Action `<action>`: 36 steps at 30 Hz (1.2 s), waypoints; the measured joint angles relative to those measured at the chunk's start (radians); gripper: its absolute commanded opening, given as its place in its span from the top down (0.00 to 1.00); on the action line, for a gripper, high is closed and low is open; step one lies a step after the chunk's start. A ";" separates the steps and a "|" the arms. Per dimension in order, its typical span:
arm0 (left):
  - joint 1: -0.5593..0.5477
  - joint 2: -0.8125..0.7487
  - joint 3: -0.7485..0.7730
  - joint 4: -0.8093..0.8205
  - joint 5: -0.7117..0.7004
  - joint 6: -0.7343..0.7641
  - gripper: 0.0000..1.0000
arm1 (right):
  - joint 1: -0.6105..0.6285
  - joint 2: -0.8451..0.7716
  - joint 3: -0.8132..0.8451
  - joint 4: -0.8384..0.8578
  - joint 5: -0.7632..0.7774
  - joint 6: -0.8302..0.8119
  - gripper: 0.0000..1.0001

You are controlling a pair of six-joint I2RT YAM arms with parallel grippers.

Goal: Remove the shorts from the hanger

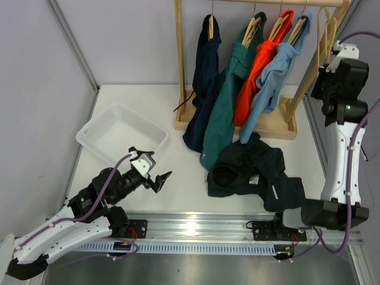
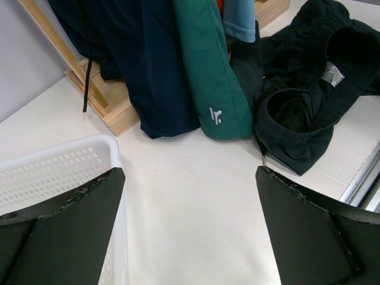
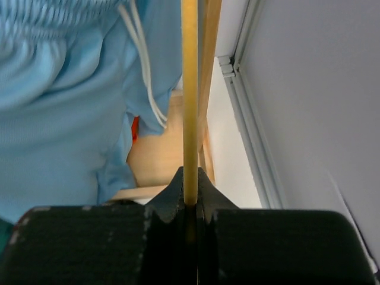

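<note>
Hanger (image 3: 189, 89), mostly cropped, apparently pinched in right tool (image 3: 190, 189).

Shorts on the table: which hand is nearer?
Left. The left hand hovers open just left of the shorts; the right hand grips the hanger up at the rack.

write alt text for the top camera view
Dark shorts lie crumpled on the white table in front of a rack hung with four garments. The right gripper, raised at the rack's right end, is shut on a wooden hanger; the left gripper is open beside a white basket.
</note>
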 measured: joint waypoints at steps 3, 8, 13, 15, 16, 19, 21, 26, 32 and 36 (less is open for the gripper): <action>0.000 0.000 0.000 0.000 0.000 0.000 0.01 | 0.006 0.101 0.126 -0.028 0.017 -0.008 1.00; 0.000 0.000 0.000 0.000 0.000 0.000 0.01 | 0.010 0.229 0.266 -0.052 0.018 -0.014 1.00; 0.000 0.001 -0.001 0.000 0.001 0.001 0.01 | 0.012 0.307 0.314 -0.087 -0.013 -0.028 1.00; 0.000 0.003 -0.001 0.000 0.002 0.001 0.01 | 0.011 0.325 0.314 -0.101 -0.033 -0.032 1.00; 0.000 0.004 -0.001 0.000 0.003 0.001 0.01 | 0.010 0.333 0.314 -0.103 -0.044 -0.032 1.00; 0.000 0.006 -0.002 0.000 0.007 0.001 0.01 | 0.005 0.340 0.303 -0.101 -0.075 -0.032 1.00; 0.000 0.006 -0.002 0.000 0.011 0.001 0.01 | 0.003 0.326 0.281 -0.087 -0.090 -0.035 0.98; 0.000 0.005 -0.002 0.002 0.028 0.002 0.01 | -0.005 0.266 0.193 -0.054 -0.129 -0.047 0.59; 0.000 -0.046 -0.034 0.033 0.075 0.014 0.01 | -0.024 0.177 0.088 -0.073 -0.185 -0.079 0.14; 0.000 -0.066 -0.044 0.049 0.102 0.019 0.01 | -0.061 0.056 -0.020 -0.080 -0.226 -0.103 0.04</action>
